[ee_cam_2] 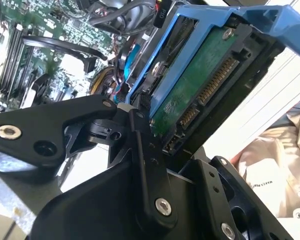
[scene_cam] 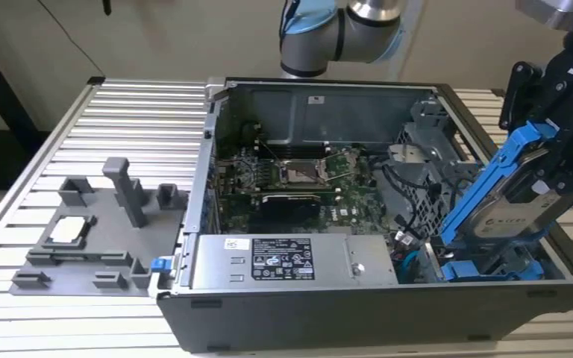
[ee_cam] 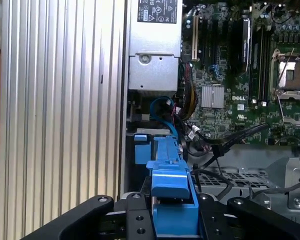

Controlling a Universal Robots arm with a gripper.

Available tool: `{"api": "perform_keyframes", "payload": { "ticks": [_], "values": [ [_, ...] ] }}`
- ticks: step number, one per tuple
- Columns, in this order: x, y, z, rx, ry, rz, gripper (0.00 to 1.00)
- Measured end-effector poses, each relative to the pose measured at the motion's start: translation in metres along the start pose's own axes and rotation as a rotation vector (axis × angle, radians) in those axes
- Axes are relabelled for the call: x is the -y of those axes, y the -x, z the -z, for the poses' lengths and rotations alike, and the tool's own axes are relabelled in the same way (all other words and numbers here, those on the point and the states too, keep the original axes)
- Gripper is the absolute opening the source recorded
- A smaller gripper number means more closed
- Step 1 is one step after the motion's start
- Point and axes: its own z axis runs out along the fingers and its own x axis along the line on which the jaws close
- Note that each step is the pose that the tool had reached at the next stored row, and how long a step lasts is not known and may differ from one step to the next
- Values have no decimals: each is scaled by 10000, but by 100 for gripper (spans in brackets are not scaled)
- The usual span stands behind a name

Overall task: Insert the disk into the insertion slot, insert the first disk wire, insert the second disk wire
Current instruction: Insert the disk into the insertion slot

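The tool (scene_cam: 553,138) is clamped on the upper end of the disk (scene_cam: 506,198). The disk hangs nearly upright, its lower end down by the slot (scene_cam: 501,259) in the case (scene_cam: 366,317) corner at the exterior view's right, and it is not seated. Held by one end, the disk could pivot in the grip. Its low corner may catch the cage (scene_cam: 421,168) wall. It may also trap the loose cables (ee_cam: 161,102) beside the bay, jamming the carrier askew.

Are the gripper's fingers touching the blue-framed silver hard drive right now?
Touching. In the first wrist view the fingers press against both sides of the blue-framed silver hard drive, with no gap showing between them.
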Motion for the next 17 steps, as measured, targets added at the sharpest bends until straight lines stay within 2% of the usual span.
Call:
{"api": "perform_keyframes", "payload": {
  "ticks": [17],
  "values": [
    [25,-5,-213,12,0,-164,33]
  ]
}}
